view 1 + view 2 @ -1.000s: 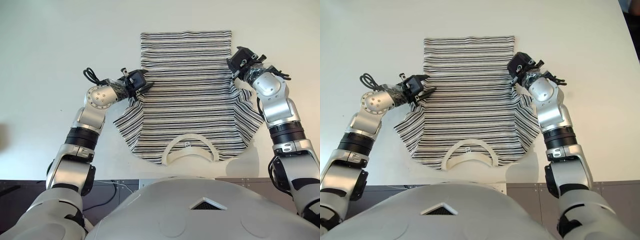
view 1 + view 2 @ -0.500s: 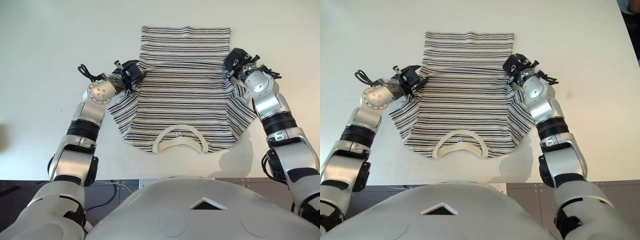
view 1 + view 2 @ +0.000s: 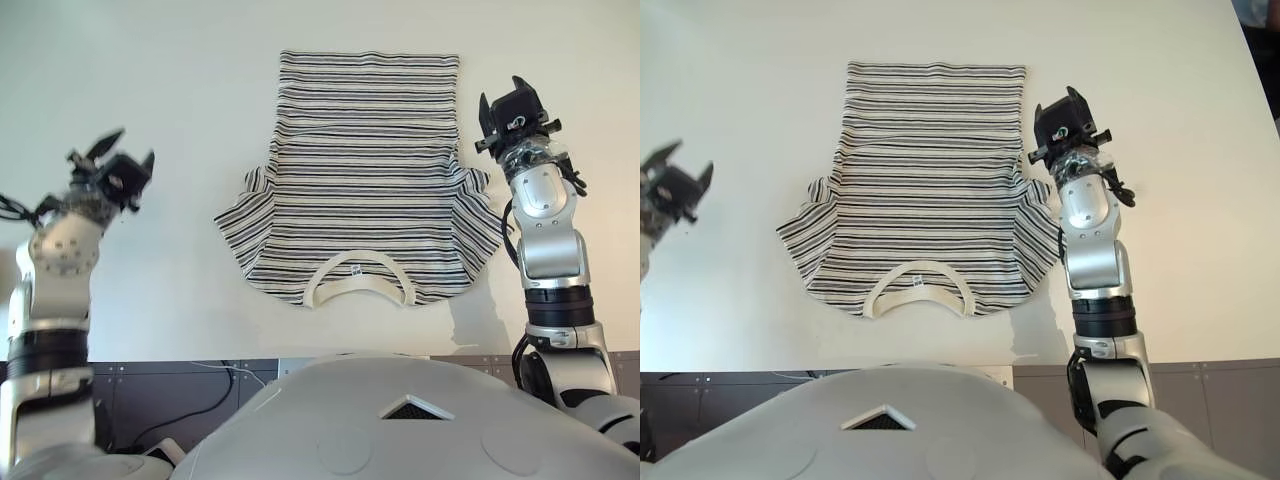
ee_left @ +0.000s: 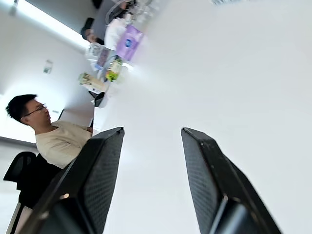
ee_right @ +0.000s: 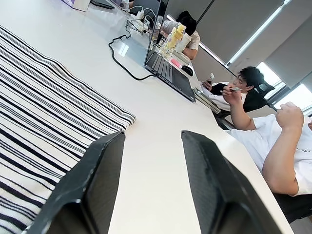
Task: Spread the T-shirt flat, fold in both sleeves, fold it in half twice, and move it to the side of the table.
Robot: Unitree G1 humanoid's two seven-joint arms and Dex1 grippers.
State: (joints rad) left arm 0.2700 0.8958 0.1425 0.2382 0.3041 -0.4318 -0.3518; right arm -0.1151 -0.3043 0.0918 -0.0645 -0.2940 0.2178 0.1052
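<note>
Left eye view: shirt point(image 3: 365, 180) lies spread out mid-counter point(image 3: 150, 60), collar nearest the robot, left sleeve point(image 3: 243, 205) and right sleeve point(image 3: 480, 205) a bit crumpled. Left hand point(image 3: 127, 150) hangs well off to its left, fingers apart, empty. Right hand point(image 3: 500, 92) is just beside the shirt's right edge, also apart, empty.

Soft striped cloth on a smooth white table

The T-shirt point(image 3: 365, 170) is thin, matt knit cloth, lightly rippled at the sleeves, with a plain ribbed collar point(image 3: 357, 282). The table point(image 3: 180, 90) around the T-shirt is smooth with a faint sheen. The left gripper point(image 4: 152, 130) and right gripper point(image 5: 152, 132) have black fingers point(image 4: 97, 180) with finely grained matt faces.
</note>
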